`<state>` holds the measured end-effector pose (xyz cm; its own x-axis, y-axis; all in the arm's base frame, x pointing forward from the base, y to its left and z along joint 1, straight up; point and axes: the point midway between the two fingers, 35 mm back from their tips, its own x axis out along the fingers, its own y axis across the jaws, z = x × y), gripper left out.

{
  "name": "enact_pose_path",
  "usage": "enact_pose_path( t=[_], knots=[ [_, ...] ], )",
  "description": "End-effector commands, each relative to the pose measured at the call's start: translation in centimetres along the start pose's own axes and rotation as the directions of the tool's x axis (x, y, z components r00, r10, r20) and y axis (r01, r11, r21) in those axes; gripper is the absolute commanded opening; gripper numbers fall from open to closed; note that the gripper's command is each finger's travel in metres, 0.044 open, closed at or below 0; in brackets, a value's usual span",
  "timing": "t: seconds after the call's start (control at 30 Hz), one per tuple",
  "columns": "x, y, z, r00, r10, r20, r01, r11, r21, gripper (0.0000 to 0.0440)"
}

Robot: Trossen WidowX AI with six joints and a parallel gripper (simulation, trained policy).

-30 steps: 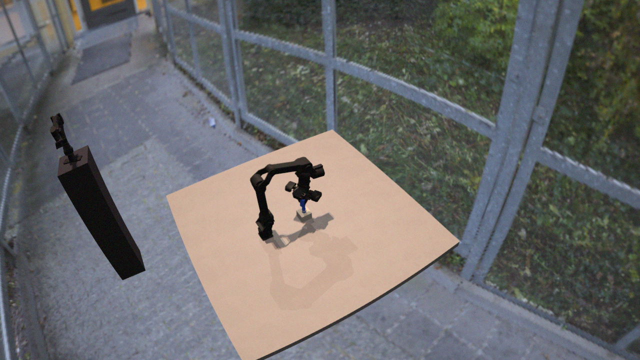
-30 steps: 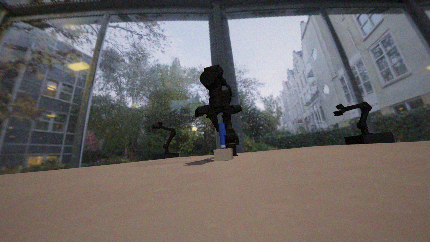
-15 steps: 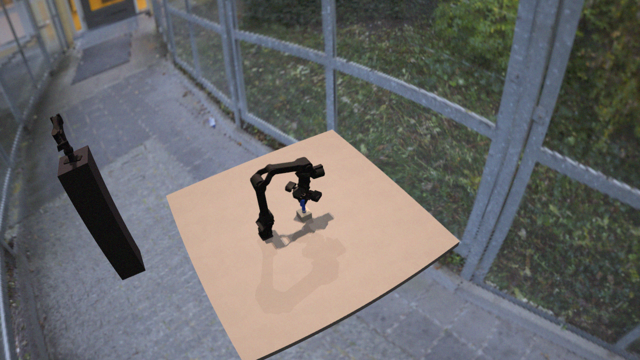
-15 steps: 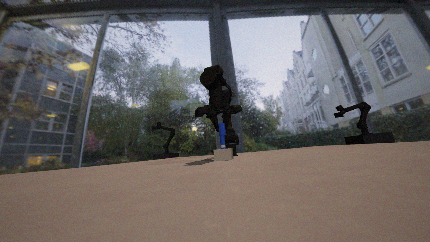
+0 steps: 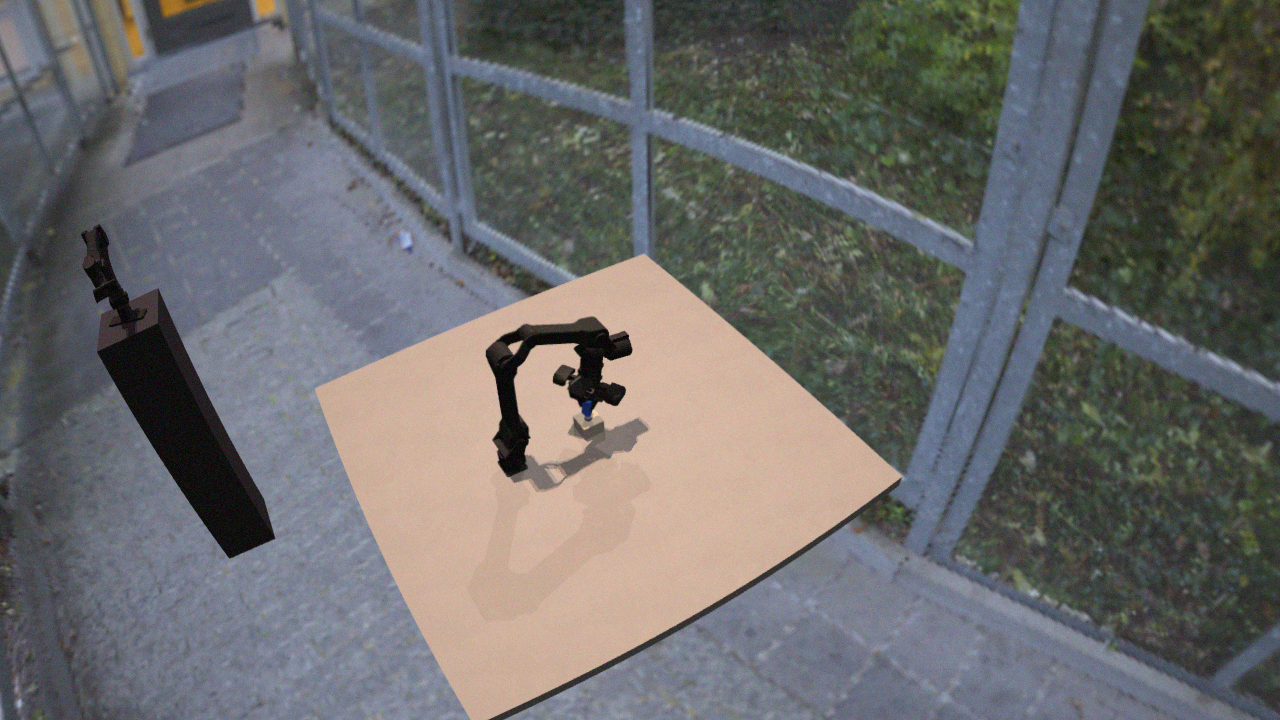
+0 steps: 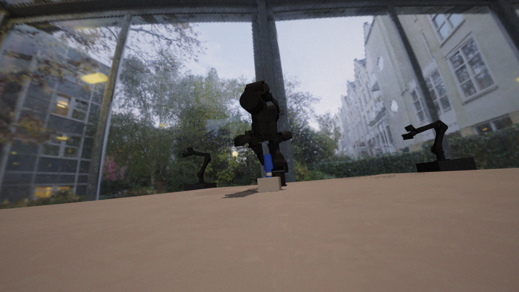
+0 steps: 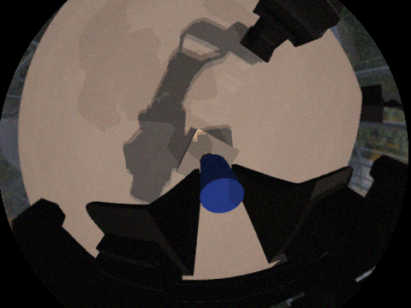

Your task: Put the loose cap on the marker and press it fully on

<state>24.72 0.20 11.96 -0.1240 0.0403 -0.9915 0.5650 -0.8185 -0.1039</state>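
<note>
Wrist view: blue cap gripped over the marker, final press ahead

At the lower centre of the wrist frame, the black parallel-jaw gripper (image 5: 587, 401) (image 6: 267, 155) (image 7: 216, 171) is closed on the blue cylindrical cap (image 5: 587, 409) (image 6: 268, 162) (image 7: 222, 195), one dark finger on either side. The cap lies between the fingertips and sticks out below them in the exterior view, its long axis running down toward the holder, close to upright with a slight lean.

The relation that matters is cap to marker: directly beneath the cap, in line with it as far as the exterior view shows, is the upright marker (image 6: 269, 174), of which only a short blue and pale band shows above the block. The cap appears to be over the marker's upper part; whether it is fully seated I cannot tell.

The cap looks smooth and plain, with a flat, round, brighter blue top. Below, the small beige rectangular holder block (image 5: 588, 428) (image 6: 269, 184) (image 7: 230, 152) sits on the pale tan tabletop (image 5: 716, 501) (image 6: 254, 232) (image 7: 300, 107), near the middle of the top frame.

The step in hand seems to be the press: straight down along the marker's axis, then release and withdraw. A sideways push could wedge the cap.
</note>
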Motion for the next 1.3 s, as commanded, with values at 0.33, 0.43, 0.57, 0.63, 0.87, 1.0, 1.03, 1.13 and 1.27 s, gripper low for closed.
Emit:
enact_pose_path(
  t=[0.33,0.43,0.57,0.63,0.87,1.0,1.03,1.13,1.27],
  knots=[
    [2.2,-0.1,0.1,1.000,-0.006,0.020,0.007,0.999,-0.037,0.0013],
    [2.7,-0.2,0.3,0.999,-0.014,0.031,0.015,0.999,-0.040,0.0045],
    [3.1,-0.2,0.6,0.999,-0.014,0.039,0.015,0.999,-0.045,0.0049],
    [3.1,-0.2,0.6,0.999,-0.011,0.038,0.012,0.999,-0.047,0.0051],
    [3.1,0.2,0.7,0.999,0.009,0.036,-0.007,0.998,-0.058,0.0060],
    [3.1,0.4,0.7,0.999,0.021,0.035,-0.018,0.998,-0.065,0.0065],
    [3.1,0.4,0.8,0.999,0.023,0.035,-0.021,0.998,-0.066,0.0066],
    [3.1,0.5,0.8,0.999,0.029,0.035,-0.027,0.997,-0.070,0.0070],
    [3.0,0.6,0.8,0.999,0.035,0.034,-0.032,0.997,-0.073,0.0075]
  ],
)
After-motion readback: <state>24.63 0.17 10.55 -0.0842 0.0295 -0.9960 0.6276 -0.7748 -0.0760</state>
